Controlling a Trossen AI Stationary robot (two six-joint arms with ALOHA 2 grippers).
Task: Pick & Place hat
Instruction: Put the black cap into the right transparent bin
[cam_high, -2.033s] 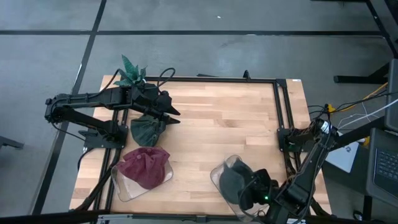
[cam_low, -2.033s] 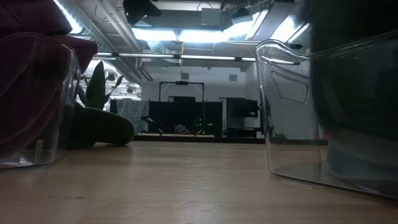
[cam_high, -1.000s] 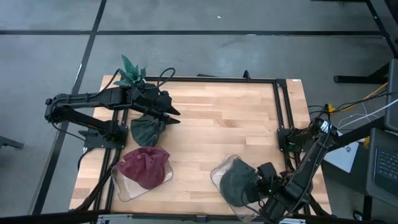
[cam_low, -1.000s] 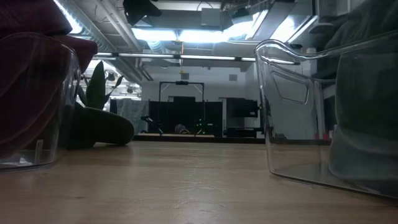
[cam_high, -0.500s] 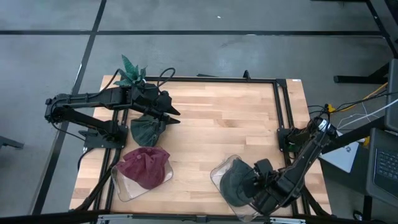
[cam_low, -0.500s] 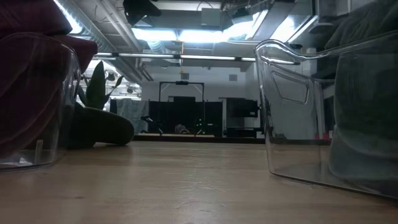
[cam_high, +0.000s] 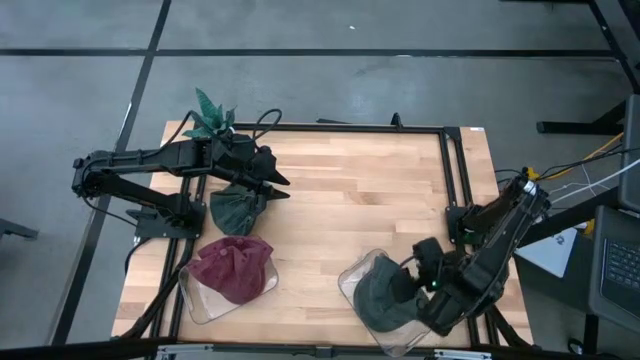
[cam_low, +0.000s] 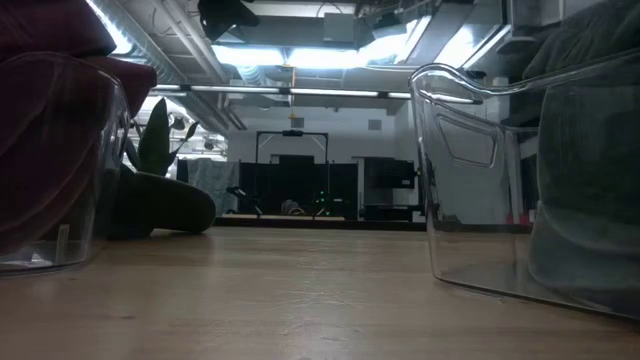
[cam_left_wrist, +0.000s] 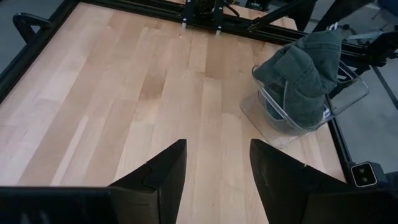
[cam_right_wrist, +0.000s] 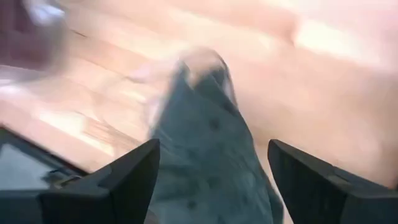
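Note:
A grey-green hat (cam_high: 378, 297) lies in a clear bin (cam_high: 350, 277) near the table's front right, draped over the bin's rim (cam_left_wrist: 305, 71). My right gripper (cam_high: 410, 280) hangs open just above it, and the hat (cam_right_wrist: 205, 155) shows below between the spread fingers, apart from them. A dark green hat (cam_high: 236, 211) rests on the table at the left. My left gripper (cam_high: 280, 187) stays open above its far right side, holding nothing. A red hat (cam_high: 232, 268) fills a second clear bin (cam_high: 196, 303) at the front left.
A green plant (cam_high: 211, 115) stands at the far left corner. A black frame (cam_high: 452, 170) runs along the table's far and right edges. Bare wood (cam_high: 350, 200) spans the table's middle. Cables (cam_high: 560, 180) hang beyond the right edge.
My right gripper has opened and let go of the grey-green hat, then risen and drawn back toward the table's far edge. The hat has stayed in the clear bin, draped over its rim.

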